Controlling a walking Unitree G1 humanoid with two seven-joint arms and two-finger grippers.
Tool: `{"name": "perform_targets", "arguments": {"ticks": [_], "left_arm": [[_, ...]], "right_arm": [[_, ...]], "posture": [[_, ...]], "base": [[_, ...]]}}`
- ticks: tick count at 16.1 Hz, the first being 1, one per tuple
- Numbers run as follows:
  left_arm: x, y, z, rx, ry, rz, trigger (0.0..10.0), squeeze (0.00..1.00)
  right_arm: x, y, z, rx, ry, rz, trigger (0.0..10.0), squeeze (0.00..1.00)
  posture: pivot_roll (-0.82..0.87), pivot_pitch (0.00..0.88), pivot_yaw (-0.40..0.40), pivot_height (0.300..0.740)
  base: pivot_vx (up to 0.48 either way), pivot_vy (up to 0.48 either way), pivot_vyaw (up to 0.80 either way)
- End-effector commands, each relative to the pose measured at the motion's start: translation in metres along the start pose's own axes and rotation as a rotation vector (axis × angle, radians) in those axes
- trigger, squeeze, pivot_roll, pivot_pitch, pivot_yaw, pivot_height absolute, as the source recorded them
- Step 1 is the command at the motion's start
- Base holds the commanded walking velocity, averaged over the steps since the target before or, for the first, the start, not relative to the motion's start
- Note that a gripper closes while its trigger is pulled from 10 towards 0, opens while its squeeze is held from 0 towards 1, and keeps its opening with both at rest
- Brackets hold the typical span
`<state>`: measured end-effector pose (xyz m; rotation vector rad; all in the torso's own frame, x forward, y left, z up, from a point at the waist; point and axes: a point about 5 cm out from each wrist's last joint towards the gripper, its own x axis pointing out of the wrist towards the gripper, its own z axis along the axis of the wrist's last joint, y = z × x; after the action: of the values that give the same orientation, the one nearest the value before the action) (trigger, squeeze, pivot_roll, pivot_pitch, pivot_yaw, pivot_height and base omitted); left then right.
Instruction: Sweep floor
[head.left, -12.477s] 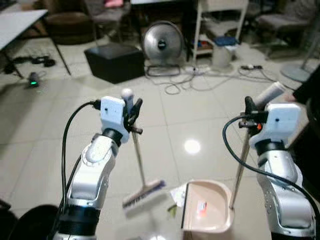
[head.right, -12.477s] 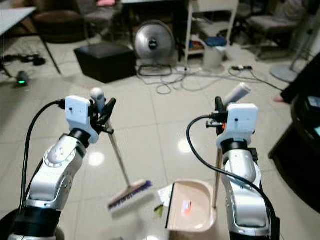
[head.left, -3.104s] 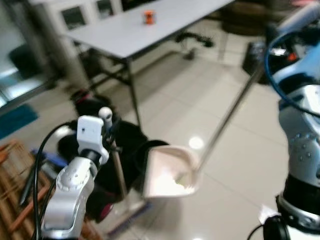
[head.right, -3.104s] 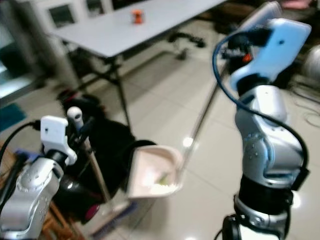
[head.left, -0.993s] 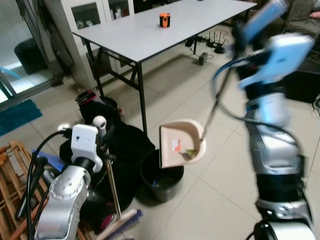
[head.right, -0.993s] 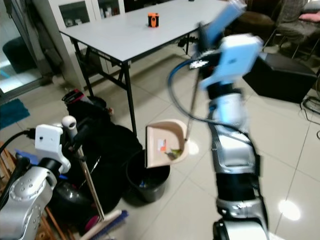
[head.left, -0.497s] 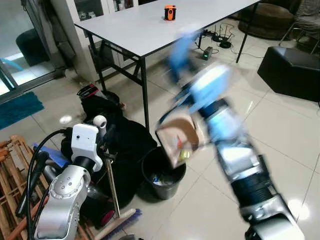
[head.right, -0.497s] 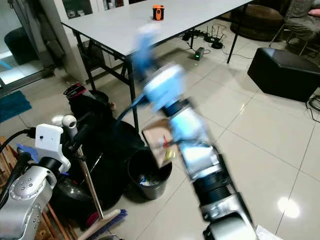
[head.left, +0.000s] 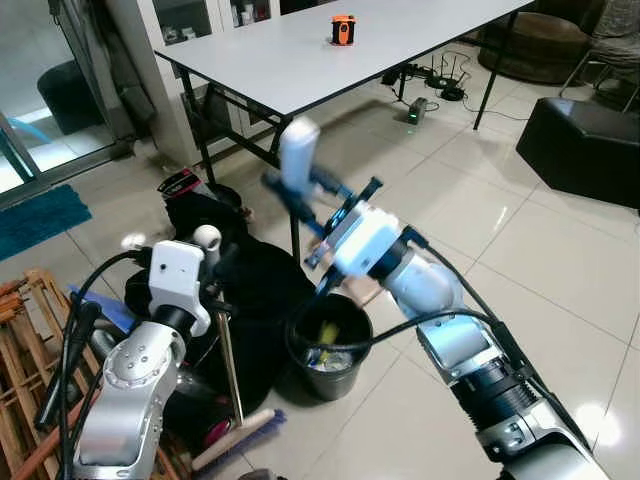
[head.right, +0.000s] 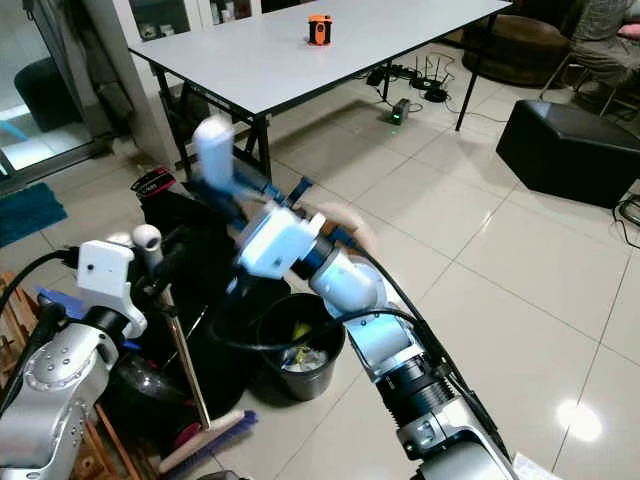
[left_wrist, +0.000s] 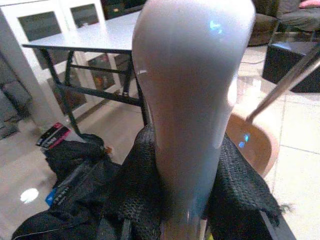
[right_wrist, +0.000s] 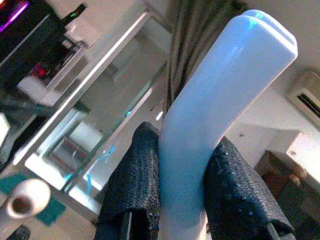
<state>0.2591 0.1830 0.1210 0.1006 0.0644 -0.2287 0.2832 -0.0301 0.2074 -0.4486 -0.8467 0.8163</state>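
Tiled floor (head.left: 560, 300): right claw (right_wrist: 182, 200) clamps dustpan handle (right_wrist: 220, 100); left claw (left_wrist: 187, 200) clamps broom (head.left: 228, 385).

My broom (head.left: 228, 390) has a silvery pole with a white knob on top, and the bristles down low look purple and pink. The dustpan (left_wrist: 252, 141) is beige-pink with a pale bluish-white handle. The bin (head.left: 329, 345) is black, with a yellow scrap showing inside. The floor (head.left: 560, 290) is glossy cream tile. The desk (head.left: 300, 60) is light grey on black legs, with a small orange thing (head.left: 343, 28) on it. My gripper pads (right_wrist: 137, 185) are black mesh.
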Motion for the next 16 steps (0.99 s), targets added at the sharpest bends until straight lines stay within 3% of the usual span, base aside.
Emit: {"name": "perform_targets", "arguments": {"ticks": [1, 2, 3, 4, 5, 6, 7, 8, 11, 13, 16], "left_arm": [[0.004, 0.0, 0.006, 0.016, -0.024, -0.019, 10.0, 0.0], [0.004, -0.001, 0.006, 0.015, -0.024, -0.024, 10.0, 0.0], [0.006, -0.004, 0.006, 0.011, -0.028, -0.037, 10.0, 0.0], [0.005, -0.004, 0.006, 0.008, -0.028, -0.043, 10.0, 0.0], [0.005, -0.004, 0.006, 0.003, -0.029, -0.05, 10.0, 0.0], [0.005, -0.005, 0.006, -0.012, -0.028, -0.061, 10.0, 0.0], [0.004, -0.005, 0.006, -0.02, -0.028, -0.065, 10.0, 0.0], [0.002, -0.005, 0.006, -0.031, -0.028, -0.067, 10.0, 0.0], [0.009, -0.014, 0.006, -0.042, -0.024, -0.079, 10.0, 0.0], [0.01, -0.014, 0.007, -0.056, -0.025, -0.077, 10.0, 0.0], [0.013, -0.017, 0.009, -0.068, -0.025, -0.086, 10.0, 0.0]], "right_arm": [[0.003, -0.004, 0.005, -0.072, -0.039, 0.021, 10.0, 0.0], [0.002, -0.008, 0.003, -0.11, -0.019, 0.011, 10.0, 0.0], [-0.003, -0.033, -0.003, -0.185, 0.055, -0.097, 10.0, 0.0], [-0.011, -0.058, -0.007, -0.197, 0.134, -0.235, 10.0, 0.0], [-0.015, -0.068, -0.008, -0.186, 0.162, -0.29, 10.0, 0.0], [-0.032, -0.089, -0.013, -0.08, 0.253, -0.45, 10.0, 0.0], [-0.037, -0.094, -0.014, -0.039, 0.277, -0.498, 10.0, 0.0], [-0.054, -0.101, -0.015, -0.022, 0.339, -0.573, 10.0, 0.0], [-0.083, -0.104, -0.016, -0.006, 0.478, -0.648, 10.0, 0.0], [-0.103, -0.099, -0.018, -0.075, 0.579, -0.652, 10.0, 0.0], [-0.122, -0.096, -0.016, -0.073, 0.667, -0.732, 10.0, 0.0]], "posture": [[-0.02, 0.0, 0.051, 0.74], [-0.02, 0.0, 0.05, 0.74], [-0.02, 0.0, 0.039, 0.74], [-0.03, 0.0, 0.038, 0.74], [-0.03, 0.0, 0.038, 0.74], [-0.03, 0.0, 0.04, 0.74], [-0.03, 0.0, 0.041, 0.74], [-0.04, 0.0, 0.043, 0.74], [-0.05, 0.0, 0.037, 0.74], [-0.05, 0.0, 0.032, 0.74], [-0.06, 0.0, 0.03, 0.74]], "base": [[0.0, 0.0, 0.0], [0.0, 0.0, 0.0], [0.0, 0.0, 0.0], [0.0, 0.0, 0.0], [0.0, 0.0, 0.0], [0.0, 0.0, 0.0], [0.0, 0.0, 0.0], [0.0, 0.0, 0.0], [0.0, 0.0, 0.0], [0.0, 0.0, 0.0], [-0.165, 0.0, 0.0]]}}
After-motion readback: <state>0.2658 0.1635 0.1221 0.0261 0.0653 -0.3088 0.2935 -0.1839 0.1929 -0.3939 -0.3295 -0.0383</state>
